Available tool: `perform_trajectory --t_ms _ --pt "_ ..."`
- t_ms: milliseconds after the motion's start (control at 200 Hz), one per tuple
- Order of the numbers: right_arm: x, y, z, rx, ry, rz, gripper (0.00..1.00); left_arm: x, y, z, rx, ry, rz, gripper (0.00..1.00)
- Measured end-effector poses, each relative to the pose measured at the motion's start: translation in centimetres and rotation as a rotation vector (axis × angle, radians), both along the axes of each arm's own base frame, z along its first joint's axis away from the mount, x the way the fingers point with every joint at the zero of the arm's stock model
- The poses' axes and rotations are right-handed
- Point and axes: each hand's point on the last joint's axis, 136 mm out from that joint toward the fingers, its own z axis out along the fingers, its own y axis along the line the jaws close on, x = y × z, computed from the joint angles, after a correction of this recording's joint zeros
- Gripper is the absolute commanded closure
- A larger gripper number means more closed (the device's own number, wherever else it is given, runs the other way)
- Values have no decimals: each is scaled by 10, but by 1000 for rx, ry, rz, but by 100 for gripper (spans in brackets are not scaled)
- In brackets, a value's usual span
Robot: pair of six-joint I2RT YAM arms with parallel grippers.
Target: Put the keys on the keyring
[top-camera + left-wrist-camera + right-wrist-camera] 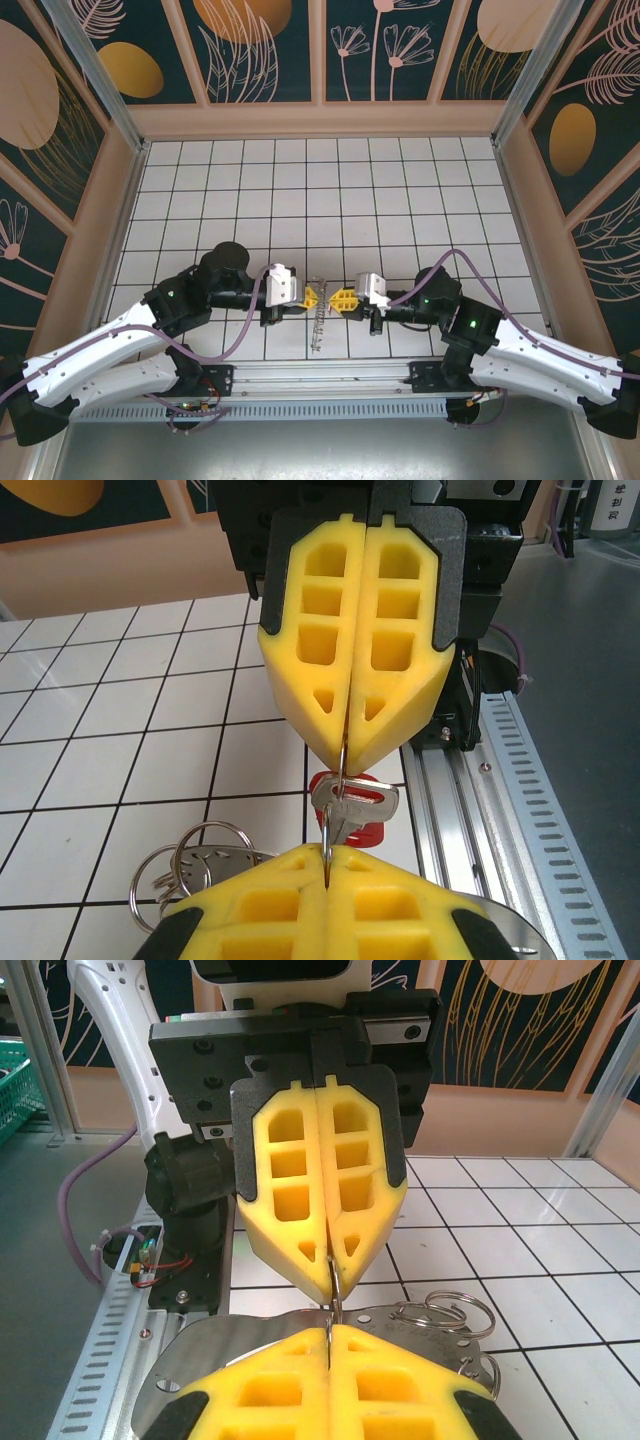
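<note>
My left gripper [314, 297] and right gripper [341, 300] meet tip to tip above the tiled floor, both shut. Between them runs a thin wire loop [343, 780], pinched at one end by the left gripper [328, 852] and at the other by the right gripper [345, 760]. A silver key with a red key [374, 836] behind it hangs on that loop. The keyring [318, 325] stands edge-on between the grippers. Its grey metal rim [215, 865] carries small silver loops [190, 845]. In the right wrist view the right gripper [330, 1328] and left gripper [333, 1285] clamp the same wire above the keyring [266, 1326].
An aluminium rail [320, 375] runs along the near edge, just behind both arms' bases; it also shows as the slotted rail [500, 810]. Wooden walls [320, 118] enclose the white tiled floor [320, 200] at the back and sides.
</note>
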Motion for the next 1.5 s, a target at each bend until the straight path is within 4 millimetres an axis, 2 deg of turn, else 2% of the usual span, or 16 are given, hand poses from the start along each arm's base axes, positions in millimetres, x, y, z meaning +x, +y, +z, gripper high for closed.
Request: perform_trajectory --t_ms 525,1501 --pt "6 0 -2 -8 3 -20 100 0 0 0 0 0 0 100" --pt "2 2 -5 -14 14 14 100 0 0 0 2 1 0 100"
